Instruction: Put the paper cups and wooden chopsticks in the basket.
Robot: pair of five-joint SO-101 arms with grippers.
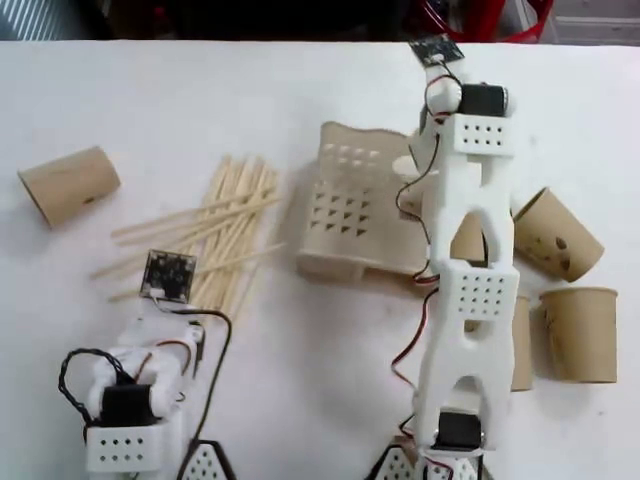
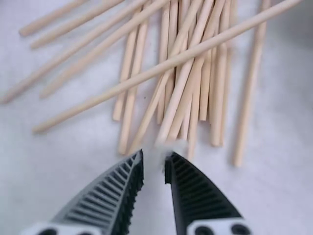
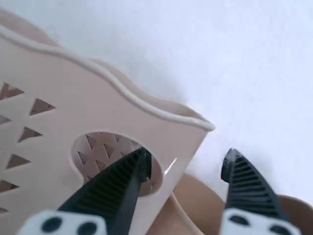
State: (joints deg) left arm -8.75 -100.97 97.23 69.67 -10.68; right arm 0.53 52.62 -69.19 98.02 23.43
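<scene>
On the far left of the white table (image 1: 300, 100) a paper cup (image 1: 68, 185) lies on its side, well apart from everything else. To its right the wooden chopsticks (image 1: 215, 230) lie in a loose fan, most of them bunched side by side and a few strays crossing them at an angle. The left arm (image 1: 130, 420) sits at the near edge, and the left gripper (image 2: 154, 155) hangs just short of the near ends of the bunched sticks. Its jaws stand only slightly apart, with a narrow gap and nothing between them.

Right of the sticks the basket (image 1: 355, 215) lies on its side, pale, with a wavy rim and triangular cut-outs in its wall. The right arm (image 1: 470, 300) stretches from the near edge across the basket's right side. The right gripper (image 3: 187, 155) is spread wide and holds nothing: one finger lies in front of the round handle hole in the basket's wall, the other past the basket's corner, above a brown cup (image 3: 195, 205).

Furthest right, more paper cups (image 1: 560, 235) cluster beside the basket, outside it, some partly hidden under the arm
</scene>
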